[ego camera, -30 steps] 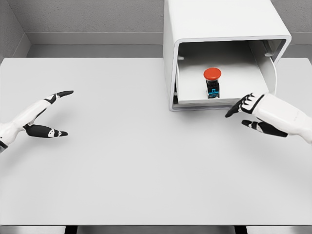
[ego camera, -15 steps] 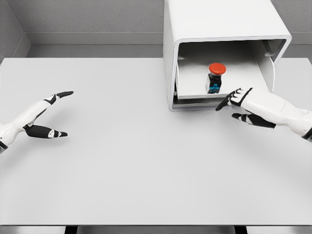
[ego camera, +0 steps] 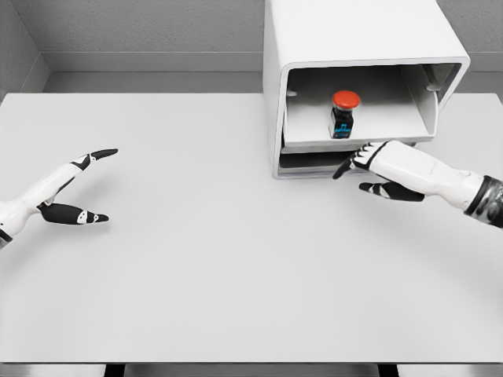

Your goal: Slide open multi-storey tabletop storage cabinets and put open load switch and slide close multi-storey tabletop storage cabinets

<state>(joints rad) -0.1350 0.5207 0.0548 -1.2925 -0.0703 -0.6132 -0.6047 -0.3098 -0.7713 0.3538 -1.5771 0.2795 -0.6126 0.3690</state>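
Note:
A white tabletop storage cabinet (ego camera: 354, 39) stands at the back right of the table, its front open. Its drawer tray (ego camera: 314, 140) sits mostly inside, with only a short lip showing. On the tray stands the load switch (ego camera: 343, 114), black-bodied with a red round cap and a blue mark. My right hand (ego camera: 357, 169) reaches in from the right with fingers extended, its fingertips (ego camera: 350, 163) against the tray's front edge; it holds nothing. At the far left of the table my left hand (ego camera: 75, 184) rests open.
The grey table (ego camera: 196, 259) spreads out in front of the cabinet. A grey wall (ego camera: 141, 31) runs behind it. A lower cabinet slot (ego camera: 306, 161) shows as a dark gap under the tray.
The right hand has moved left and toward the cabinet, and the tray with the switch has slid back inside. The left hand has stayed still.

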